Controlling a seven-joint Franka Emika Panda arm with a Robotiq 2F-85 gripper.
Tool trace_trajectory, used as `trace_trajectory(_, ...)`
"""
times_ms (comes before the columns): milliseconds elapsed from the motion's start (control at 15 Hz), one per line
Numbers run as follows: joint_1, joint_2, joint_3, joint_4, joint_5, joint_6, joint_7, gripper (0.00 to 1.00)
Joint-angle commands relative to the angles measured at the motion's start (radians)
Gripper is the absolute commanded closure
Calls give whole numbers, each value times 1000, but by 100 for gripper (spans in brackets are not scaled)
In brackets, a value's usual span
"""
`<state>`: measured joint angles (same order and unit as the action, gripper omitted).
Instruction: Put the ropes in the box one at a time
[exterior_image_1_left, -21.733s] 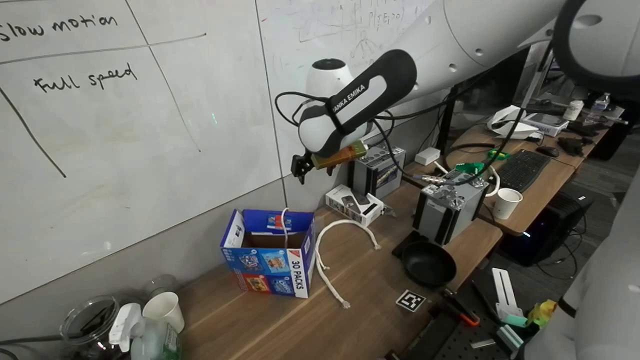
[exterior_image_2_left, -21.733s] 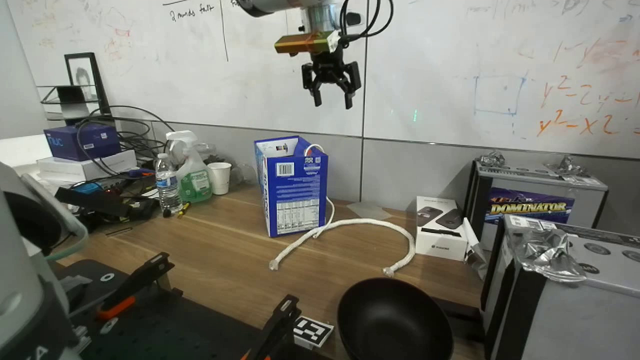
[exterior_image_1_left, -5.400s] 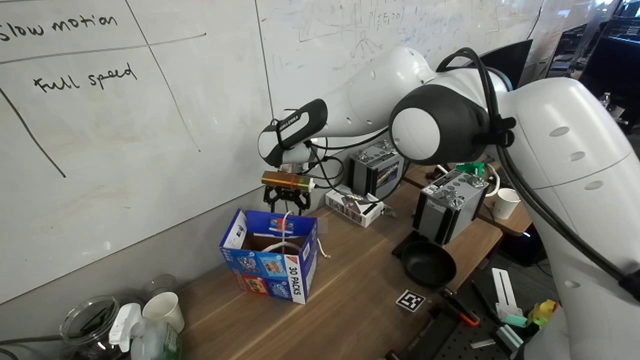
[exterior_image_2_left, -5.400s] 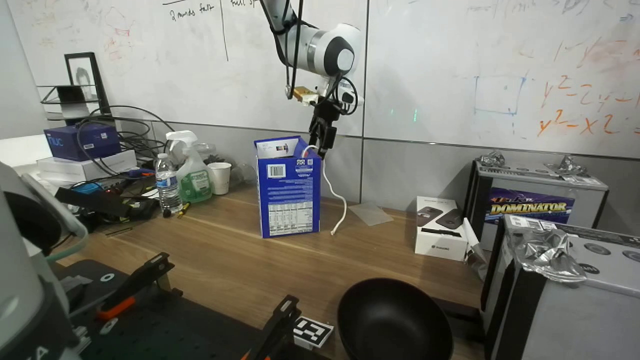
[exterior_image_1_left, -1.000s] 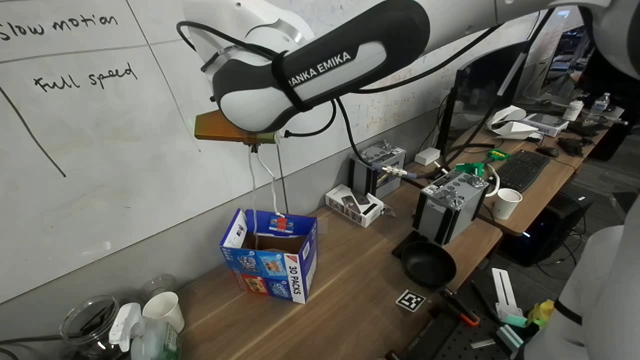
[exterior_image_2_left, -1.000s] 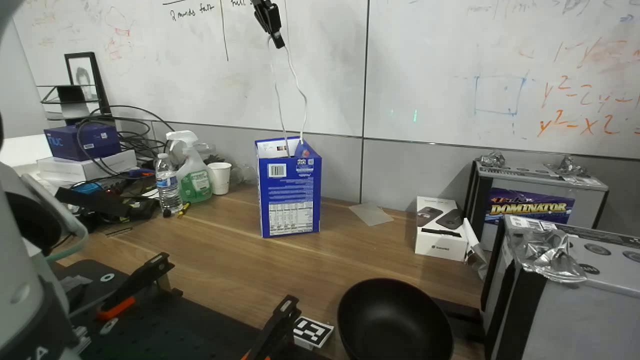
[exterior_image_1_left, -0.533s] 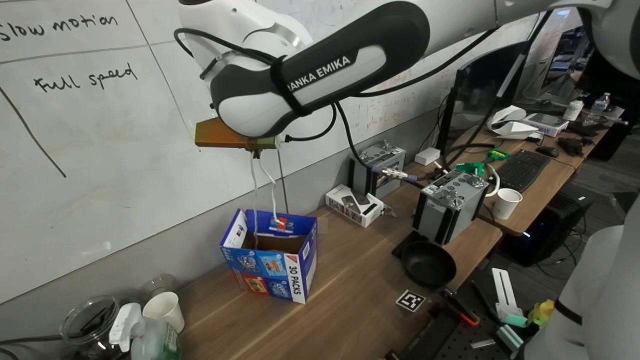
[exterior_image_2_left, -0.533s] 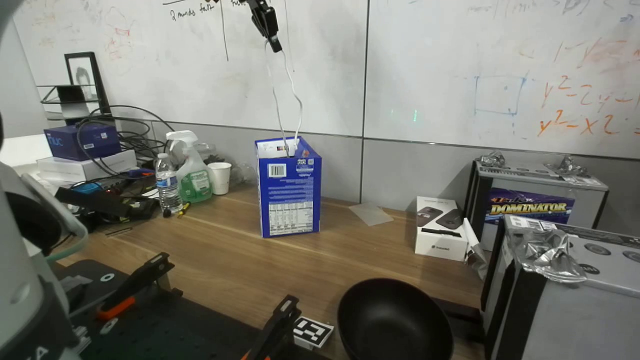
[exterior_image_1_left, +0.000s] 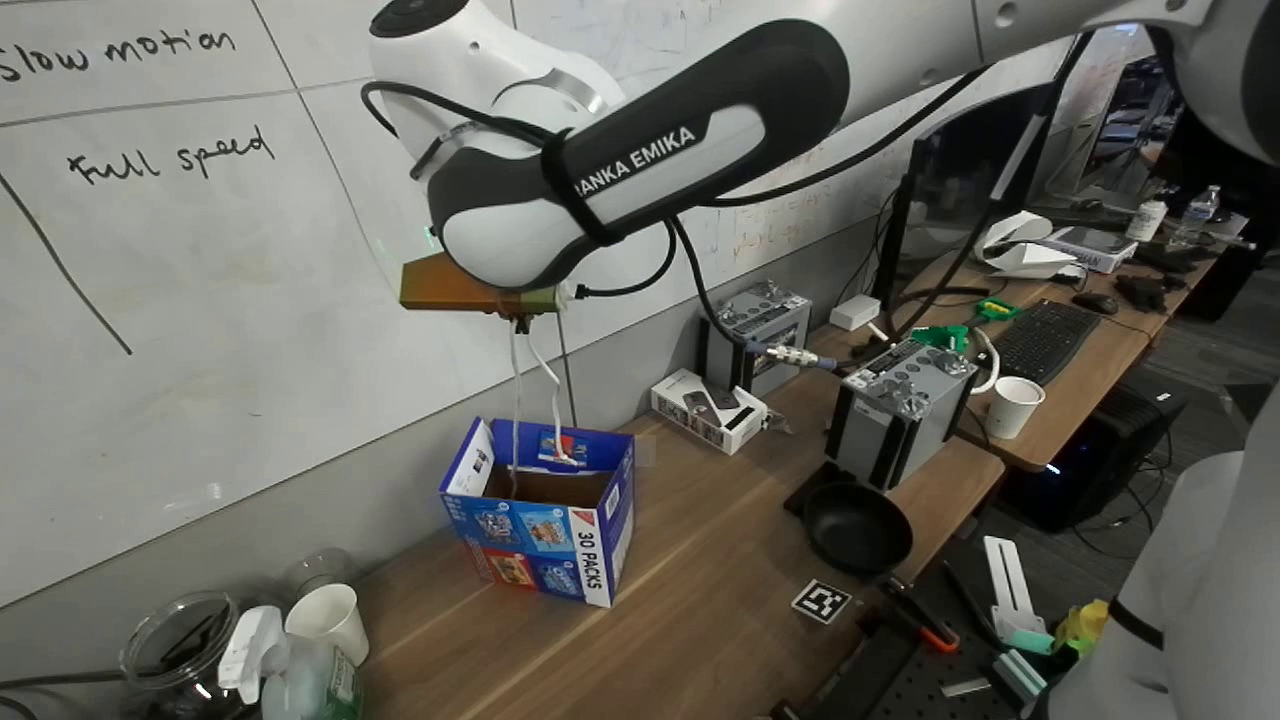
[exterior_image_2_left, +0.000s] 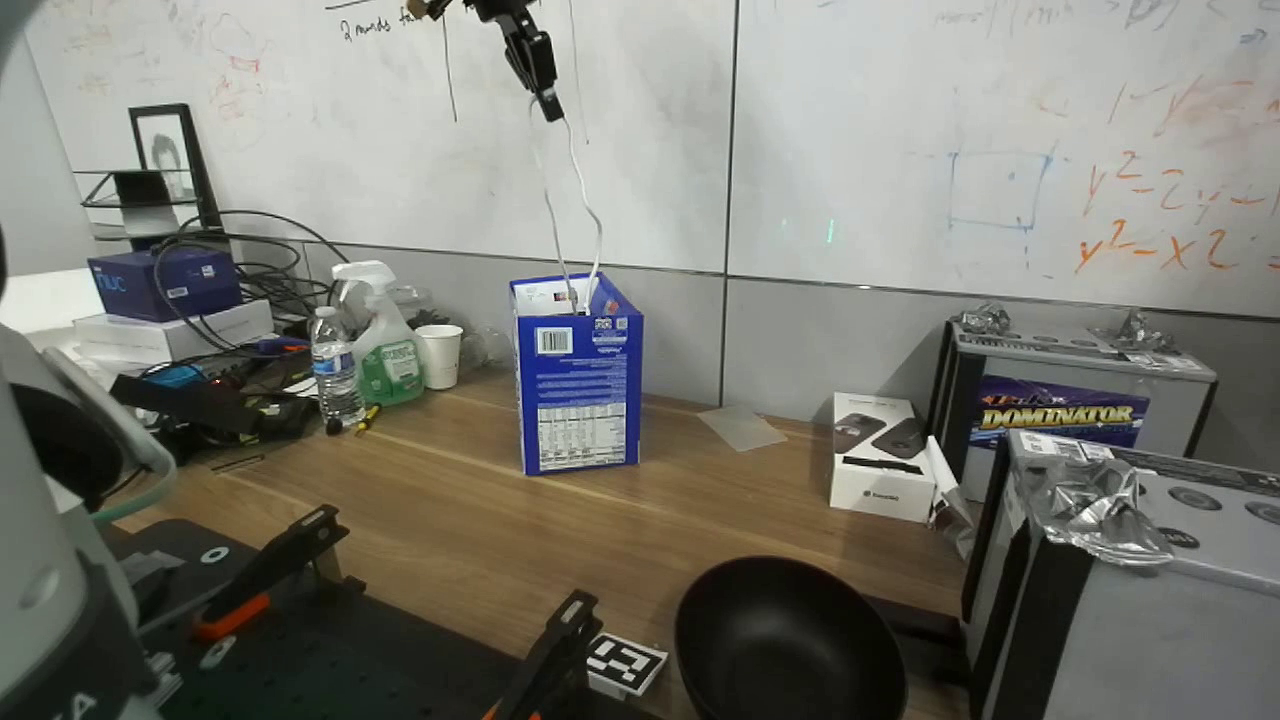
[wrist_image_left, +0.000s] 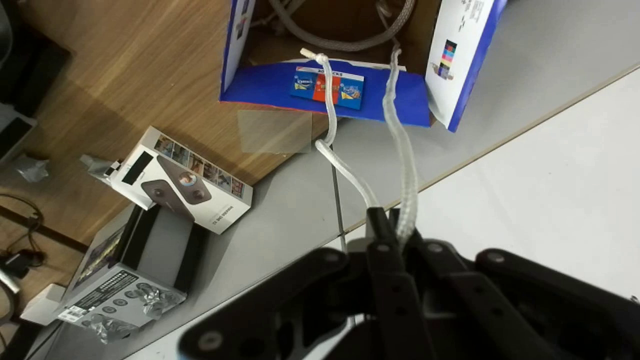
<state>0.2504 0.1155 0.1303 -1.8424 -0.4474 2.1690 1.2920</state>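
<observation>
My gripper (wrist_image_left: 385, 219) is shut on a white rope (wrist_image_left: 407, 170), high above the blue box (exterior_image_1_left: 540, 530). Two strands of this rope (exterior_image_2_left: 590, 200) hang from the fingertips. One strand runs down into the box (wrist_image_left: 265, 85); the other ends in a knot over the flap with the printed label, by the opening. Inside the carton a second white rope (wrist_image_left: 345, 46) lies in a curve, partly cut off by the wrist view's top edge. In an exterior view the gripper (exterior_image_2_left: 556, 112) points down and leans; in another its tips (exterior_image_1_left: 522, 325) are mostly covered by the wrist camera.
A whiteboard wall (exterior_image_1_left: 300, 400) rises close behind the carton. A white product box (exterior_image_1_left: 705, 410), two grey devices (exterior_image_1_left: 905, 415) and a black pan (exterior_image_1_left: 857, 530) stand to one side. On the opposite side are a paper cup (exterior_image_1_left: 330, 622) and a spray bottle (exterior_image_2_left: 385, 350).
Over the last second my gripper has come down a little, and the rope's knotted end has sunk to the opening. Earlier a rope lay on the table beside the box; it is gone from there.
</observation>
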Motion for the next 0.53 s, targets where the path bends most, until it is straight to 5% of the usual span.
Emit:
trace_trajectory(0,-6,-4,10,3,32,-17,-39,65)
trace_trajectory(467,-7,-9,8,-4,37,-60,-68,12)
